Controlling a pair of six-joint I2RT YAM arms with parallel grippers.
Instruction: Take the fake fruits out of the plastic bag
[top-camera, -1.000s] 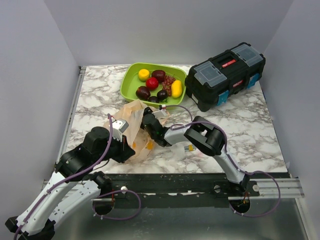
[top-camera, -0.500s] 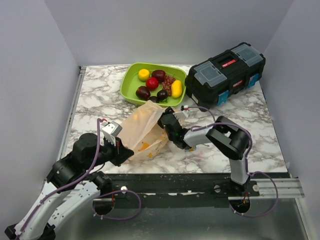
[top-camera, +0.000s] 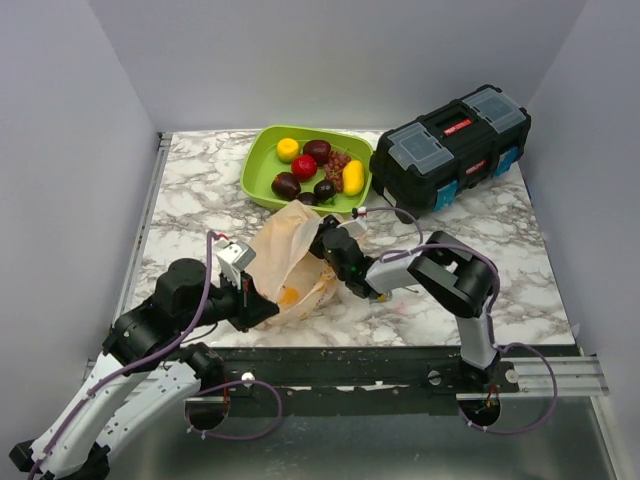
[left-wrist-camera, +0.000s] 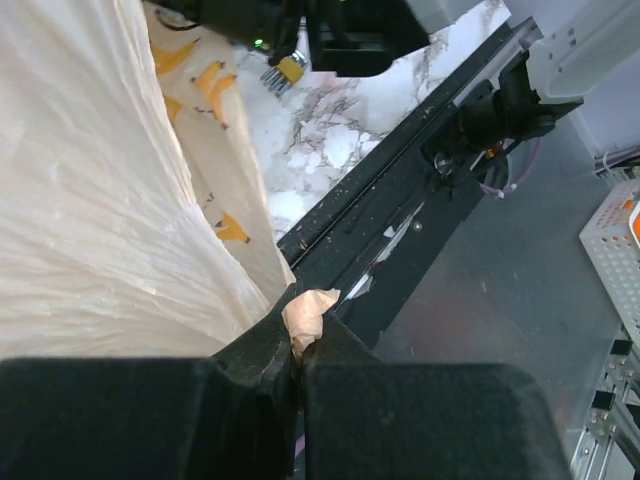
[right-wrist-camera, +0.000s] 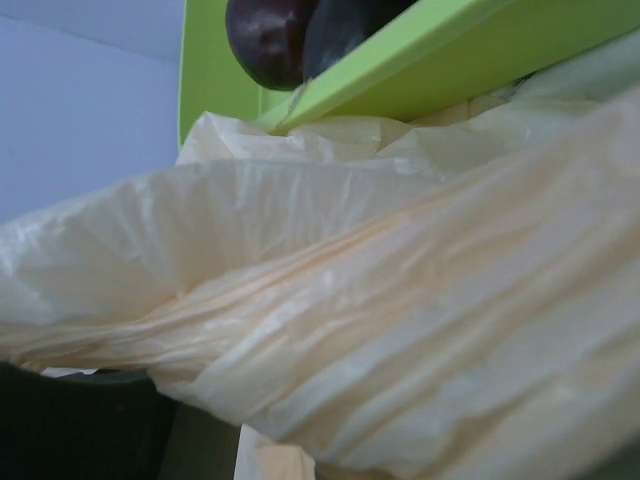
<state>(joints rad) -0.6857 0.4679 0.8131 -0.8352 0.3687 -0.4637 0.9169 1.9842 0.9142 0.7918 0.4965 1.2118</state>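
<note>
The plastic bag (top-camera: 288, 250), pale orange and crinkly, lies stretched between my two grippers just in front of the lime-green tray (top-camera: 262, 150). My left gripper (top-camera: 262, 306) (left-wrist-camera: 300, 335) is shut on a bunched corner of the plastic bag (left-wrist-camera: 100, 200) near the table's front edge. My right gripper (top-camera: 322, 243) is at the bag's right side. In the right wrist view the plastic bag (right-wrist-camera: 400, 320) covers its jaws. Several fake fruits (top-camera: 304, 166) lie in the tray. An orange patch (top-camera: 289, 295) shows through the bag; fruit or print, I cannot tell.
A black toolbox (top-camera: 450, 150) stands at the back right, close to the tray. The tray's rim (right-wrist-camera: 420, 60), with dark purple fruits (right-wrist-camera: 270, 40) behind it, sits just above the bag in the right wrist view. The table's front rail (left-wrist-camera: 400, 200) runs under my left gripper.
My left gripper has lifted its corner of the bag a little. My right gripper shifted right along the bag, which now lies spread between them.
</note>
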